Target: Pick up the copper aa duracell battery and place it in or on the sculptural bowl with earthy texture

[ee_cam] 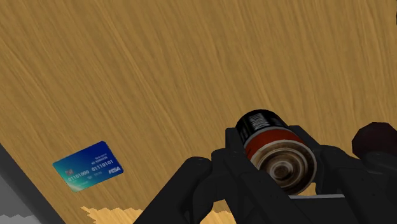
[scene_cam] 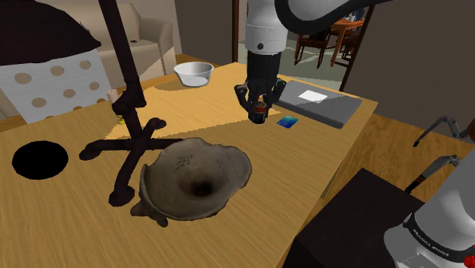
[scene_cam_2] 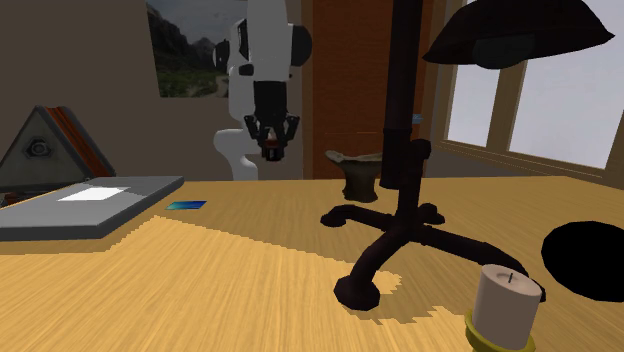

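Hanging above the table [scene_cam: 304, 152] in the shoulder view, the gripper [scene_cam: 259, 113] pinches the battery [scene_cam: 259, 116] between its jaws, with the bowl [scene_cam: 194, 183] at seven o'clock of it and a blue card [scene_cam: 288, 122] at four o'clock. In the second exterior view the battery sits clamped at the jaw tips, clear of the wood, the card at eight o'clock. In the wrist view the jaws press both sides of its black-and-copper body, one end cap facing the camera.
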